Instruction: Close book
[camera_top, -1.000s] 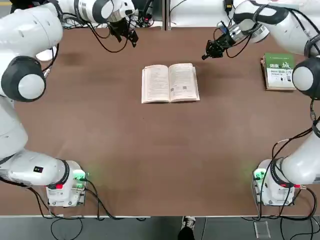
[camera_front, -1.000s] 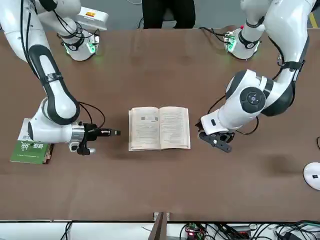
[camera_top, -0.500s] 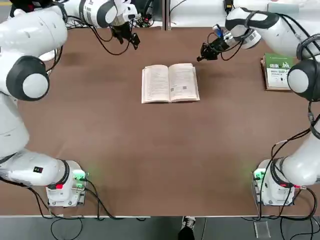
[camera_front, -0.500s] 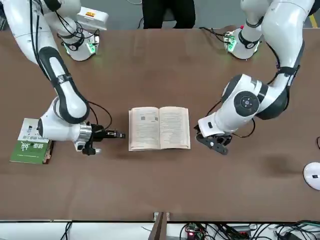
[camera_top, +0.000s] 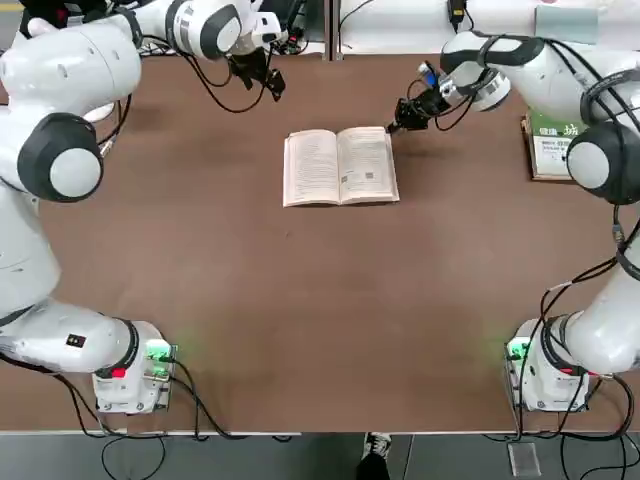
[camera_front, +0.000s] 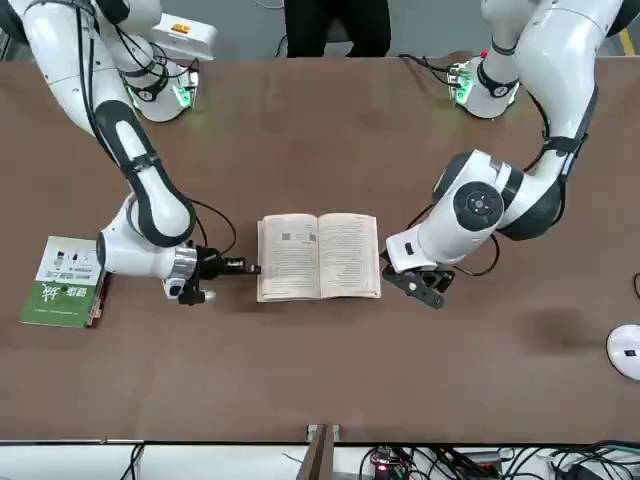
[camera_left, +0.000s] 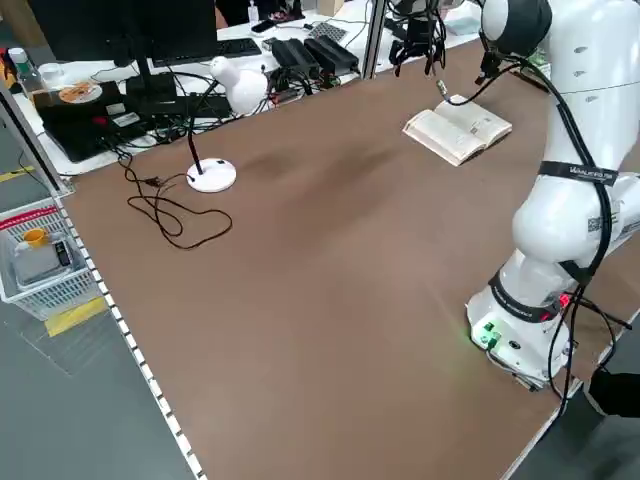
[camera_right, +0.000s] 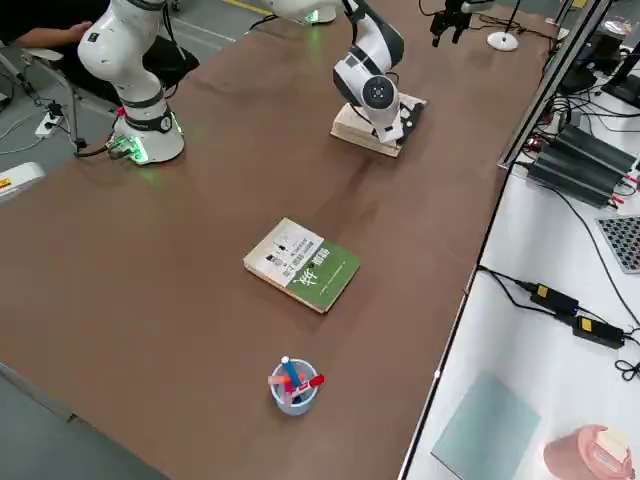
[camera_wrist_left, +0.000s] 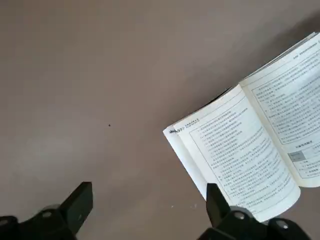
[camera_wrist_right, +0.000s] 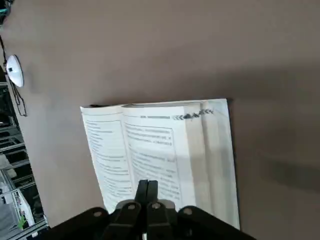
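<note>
At the book's far right corner: right gripper (camera_top: 393, 126), fingers pressed together, empty, tips at the page edge | beyond the far left corner: left gripper (camera_top: 268, 82), fingers spread wide, empty, apart from the book | table (camera_top: 320, 300) centre: book (camera_top: 340, 166) open flat, pages up | right edge: green-and-white book (camera_top: 556, 142), closed

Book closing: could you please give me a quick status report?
Right gripper shut, at the book's far right corner. Left gripper open, off its far left corner. Book flat, open. Nothing in the way.
</note>
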